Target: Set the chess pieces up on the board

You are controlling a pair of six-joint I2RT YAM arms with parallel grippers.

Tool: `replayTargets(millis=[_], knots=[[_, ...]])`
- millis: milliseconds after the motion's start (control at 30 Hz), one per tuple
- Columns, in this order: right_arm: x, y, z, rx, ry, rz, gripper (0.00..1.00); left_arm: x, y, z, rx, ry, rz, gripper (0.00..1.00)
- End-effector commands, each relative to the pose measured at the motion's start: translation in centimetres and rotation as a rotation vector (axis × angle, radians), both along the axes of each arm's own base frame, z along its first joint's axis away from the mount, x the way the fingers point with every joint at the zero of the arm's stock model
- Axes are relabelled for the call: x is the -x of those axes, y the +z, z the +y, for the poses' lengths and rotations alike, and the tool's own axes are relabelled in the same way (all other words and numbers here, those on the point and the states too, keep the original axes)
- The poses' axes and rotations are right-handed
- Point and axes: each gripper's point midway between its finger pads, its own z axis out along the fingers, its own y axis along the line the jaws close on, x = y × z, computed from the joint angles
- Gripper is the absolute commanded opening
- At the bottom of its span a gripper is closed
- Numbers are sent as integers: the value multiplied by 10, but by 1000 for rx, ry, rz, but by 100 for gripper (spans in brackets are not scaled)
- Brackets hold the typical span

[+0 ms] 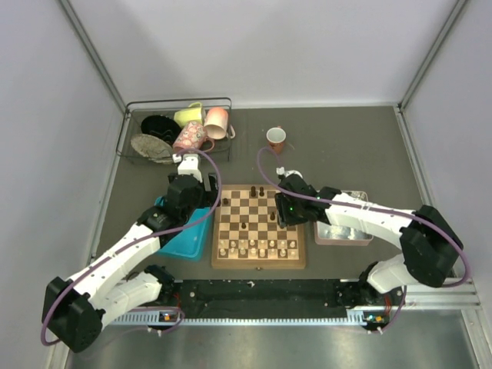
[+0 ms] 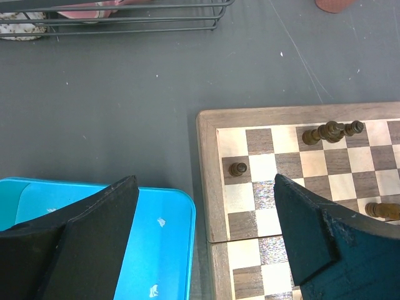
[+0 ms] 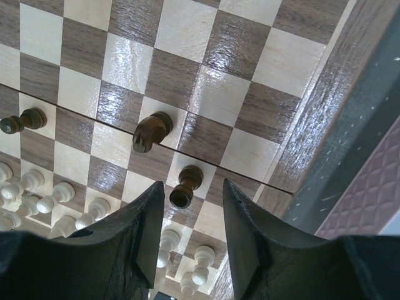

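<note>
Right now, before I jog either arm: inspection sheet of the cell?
Surface: dark grey table, matte.
Job's things: board at centre; a few dark chess pieces scattered on it, pale chessmen filling the near rows.
Clutter: blue tray left of board, grey tray right, wire rack of mugs and dishes far left, cup far centre.
Grippers: left gripper open, empty, above blue tray and board edge; right gripper closing, a dark pawn at its fingertips.
Cables: purple cables loop along both arms.
Surroundings: pale walls, metal frame.
</note>
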Motion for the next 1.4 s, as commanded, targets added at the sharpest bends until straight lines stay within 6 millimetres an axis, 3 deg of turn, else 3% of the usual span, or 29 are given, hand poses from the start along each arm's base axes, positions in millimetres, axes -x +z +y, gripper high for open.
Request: replayTargets(millis=[0, 300, 467, 767, 967, 1133, 1367], knots=[[-4, 5, 16, -38, 7, -19, 41, -4, 16, -5, 32, -14, -63, 93], [-7, 3, 20, -34, 2, -17, 26, -4, 15, -5, 27, -17, -64, 93], [-15, 17, 17, -37, -28, -72, 22, -3, 14, -4, 23, -18, -63, 93], [-64, 53, 3, -12, -109, -158, 23, -3, 15, -4, 25, -21, -64, 93], [-90, 58, -1, -15, -121, -148, 22, -2, 17, -3, 26, -18, -65, 93], [-79, 55, 0, -23, -101, -105, 25, -1, 20, -2, 30, -15, -74, 93], [-18, 38, 2, -46, 19, -35, 38, -1, 20, -3, 32, -18, -71, 93]])
